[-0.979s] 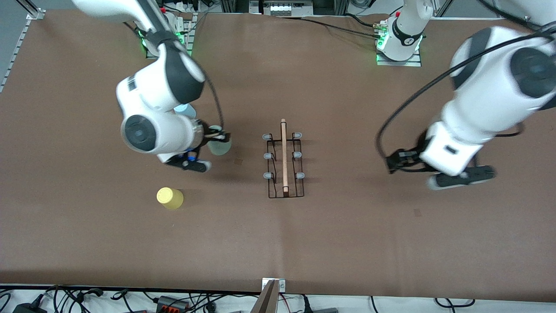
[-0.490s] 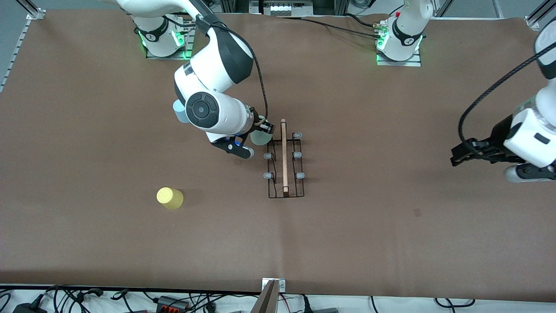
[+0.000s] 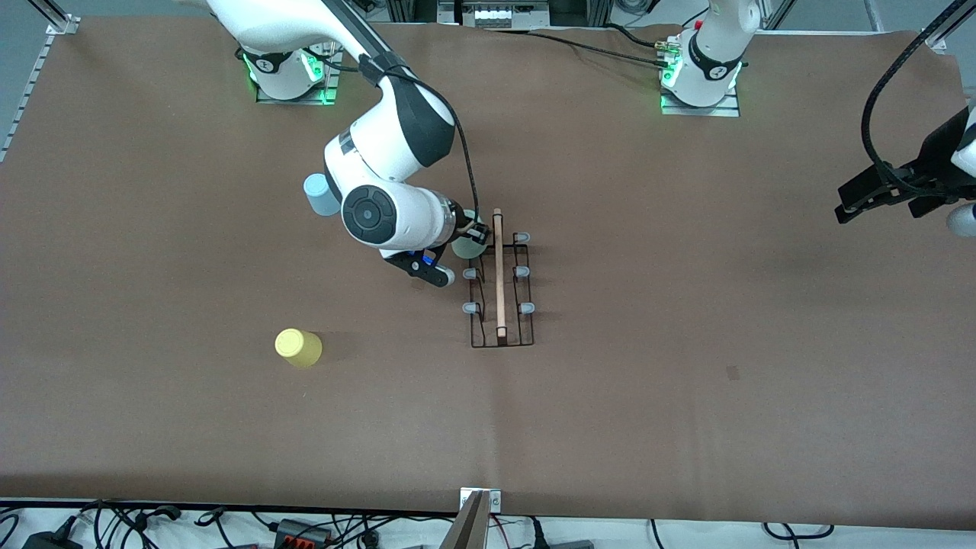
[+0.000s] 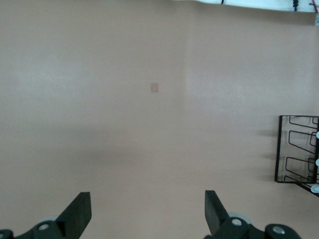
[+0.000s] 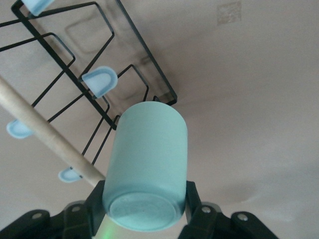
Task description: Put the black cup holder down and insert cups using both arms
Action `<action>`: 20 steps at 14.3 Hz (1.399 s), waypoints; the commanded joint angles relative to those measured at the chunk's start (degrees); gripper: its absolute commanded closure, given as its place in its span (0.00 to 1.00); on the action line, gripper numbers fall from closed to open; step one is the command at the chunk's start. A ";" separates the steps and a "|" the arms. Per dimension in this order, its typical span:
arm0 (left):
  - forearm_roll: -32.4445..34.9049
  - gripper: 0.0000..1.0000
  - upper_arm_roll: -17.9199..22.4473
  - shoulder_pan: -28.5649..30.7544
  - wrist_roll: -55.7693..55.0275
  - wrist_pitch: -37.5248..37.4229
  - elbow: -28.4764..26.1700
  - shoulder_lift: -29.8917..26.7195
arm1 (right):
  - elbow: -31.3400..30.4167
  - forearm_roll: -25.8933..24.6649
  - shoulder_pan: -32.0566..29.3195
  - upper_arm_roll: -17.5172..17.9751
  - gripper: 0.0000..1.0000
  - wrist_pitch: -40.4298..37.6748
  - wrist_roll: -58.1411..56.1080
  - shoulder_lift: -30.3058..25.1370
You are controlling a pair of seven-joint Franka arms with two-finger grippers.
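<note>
The thin black wire cup holder [image 3: 499,290] sits mid-counter. The right gripper [image 5: 144,211] fingers clamp the pale green plastic cup [image 5: 145,172] over its corner prong; I'd centre it before lowering. The left gripper [image 4: 144,214] waits, fingers wide.

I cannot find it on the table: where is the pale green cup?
The right gripper holds the pale green cup over the black cup holder's corner prong, beside the wooden handle.
</note>
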 commanded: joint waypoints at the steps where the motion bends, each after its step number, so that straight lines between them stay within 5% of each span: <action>1: -5.68 0.00 6.78 -1.87 1.62 12.69 -16.97 -7.68 | 1.78 1.01 1.15 -0.40 0.67 1.69 1.25 2.40; 2: -5.61 0.00 6.79 -1.78 1.80 12.13 -18.42 -8.58 | 1.78 0.93 1.33 -0.40 0.52 2.30 1.34 2.93; 3: -5.61 0.00 6.71 -1.70 1.89 8.82 -17.48 -8.59 | 1.78 0.84 1.59 -0.49 0.04 2.75 1.78 3.45; 4: -5.69 0.00 6.88 -1.35 1.98 5.57 -15.38 -8.24 | 1.78 0.66 1.68 -0.49 0.00 2.84 3.09 3.46; 12: -5.52 0.00 6.09 -1.87 1.89 1.31 -15.01 -7.81 | 5.29 -0.56 -6.56 -4.79 0.00 -1.12 2.48 0.29; 16: -5.26 0.00 6.00 -2.57 2.07 2.19 -14.83 -6.66 | 5.48 -17.05 -10.26 -6.02 0.00 3.52 -3.99 3.54; 20: -5.17 0.00 5.30 -2.93 2.07 2.54 -14.92 -6.39 | 5.47 -19.73 -17.54 -6.03 0.00 8.38 -23.38 6.27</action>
